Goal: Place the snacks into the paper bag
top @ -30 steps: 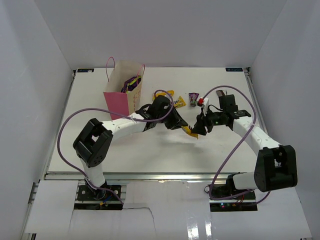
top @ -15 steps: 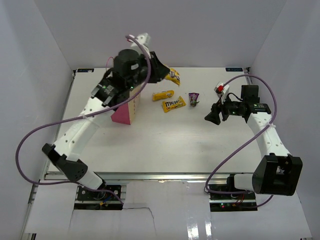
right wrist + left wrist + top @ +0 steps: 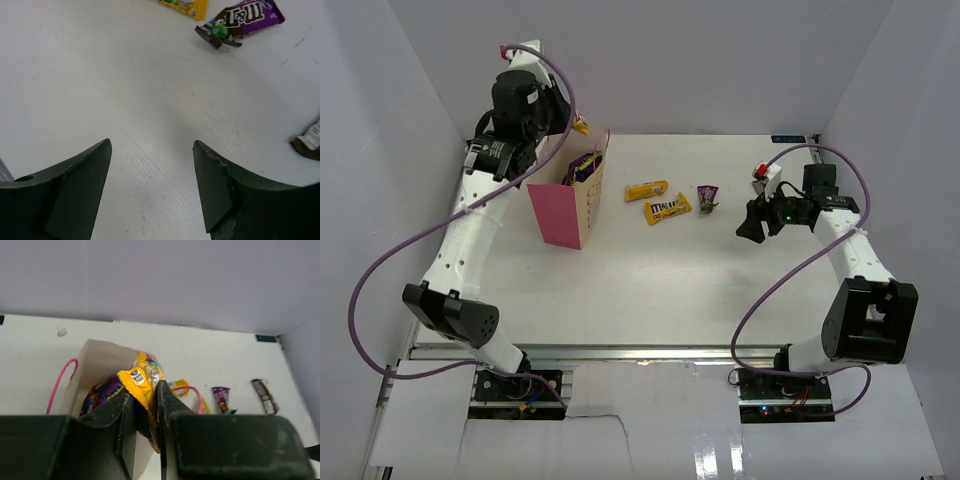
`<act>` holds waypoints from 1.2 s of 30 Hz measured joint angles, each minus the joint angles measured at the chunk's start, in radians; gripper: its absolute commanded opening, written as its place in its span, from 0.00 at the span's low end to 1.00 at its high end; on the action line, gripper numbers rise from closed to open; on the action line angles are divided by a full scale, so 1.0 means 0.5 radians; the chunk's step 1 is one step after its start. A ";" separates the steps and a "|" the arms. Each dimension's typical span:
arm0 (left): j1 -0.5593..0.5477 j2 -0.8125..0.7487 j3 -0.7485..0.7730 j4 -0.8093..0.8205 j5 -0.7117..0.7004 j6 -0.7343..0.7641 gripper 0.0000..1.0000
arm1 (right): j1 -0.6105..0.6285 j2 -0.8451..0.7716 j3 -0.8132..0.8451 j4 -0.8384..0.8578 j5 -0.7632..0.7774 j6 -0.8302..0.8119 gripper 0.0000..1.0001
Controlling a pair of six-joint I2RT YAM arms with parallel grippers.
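Observation:
My left gripper [image 3: 145,389] is shut on a yellow candy packet [image 3: 142,377], held high over the open top of the pink paper bag [image 3: 560,205]. In the top view the packet [image 3: 580,127] hangs just behind the bag's back rim. A purple chip bag [image 3: 585,165] stands inside the bag [image 3: 97,347]. Two more yellow packets [image 3: 646,190] [image 3: 667,208] and a small purple wrapper [image 3: 707,197] lie on the table right of the bag. A dark brown bar [image 3: 264,396] lies further right. My right gripper [image 3: 150,145] is open and empty over bare table, near the wrapper [image 3: 245,20].
White walls close in the table [image 3: 650,290] at the back and both sides. The left arm's purple cable [image 3: 380,270] loops wide on the left. The bag's pink handle [image 3: 57,385] stands up at its rim.
The left arm has risen from the table's middle and swung back left, carrying the yellow packet over the bag. The right gripper let go, opened wide and drew back to the right.

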 measured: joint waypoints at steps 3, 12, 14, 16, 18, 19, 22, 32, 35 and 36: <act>0.019 0.132 -0.042 -0.035 -0.016 0.040 0.23 | -0.013 0.053 0.062 0.051 0.128 0.092 0.74; 0.019 0.266 -0.099 -0.118 -0.047 0.049 0.86 | -0.027 0.491 0.414 0.333 0.875 0.526 0.76; 0.019 0.255 -0.079 -0.120 -0.021 0.044 0.88 | -0.028 0.651 0.533 0.361 0.999 0.564 0.75; 0.019 0.235 -0.052 -0.118 0.026 0.040 0.88 | -0.028 0.807 0.632 0.384 1.098 0.587 0.75; 0.019 0.182 -0.041 -0.116 0.079 0.031 0.88 | -0.029 0.976 0.742 0.385 1.198 0.616 0.74; 0.019 0.143 -0.046 -0.115 0.113 0.021 0.89 | -0.029 1.048 0.793 0.386 1.247 0.624 0.74; 0.019 -0.053 -0.148 -0.055 0.262 -0.036 0.89 | -0.028 1.263 0.933 0.395 1.403 0.647 0.72; -0.027 -0.963 -1.348 0.661 0.891 -0.639 0.97 | -0.048 1.461 1.038 0.398 1.557 0.684 0.39; -0.159 -0.841 -1.496 0.783 0.907 -0.768 0.97 | -0.064 1.437 0.985 0.452 1.498 0.700 0.24; -0.218 -0.771 -1.511 0.805 0.906 -0.795 0.97 | -0.072 1.408 0.932 0.487 1.465 0.703 0.23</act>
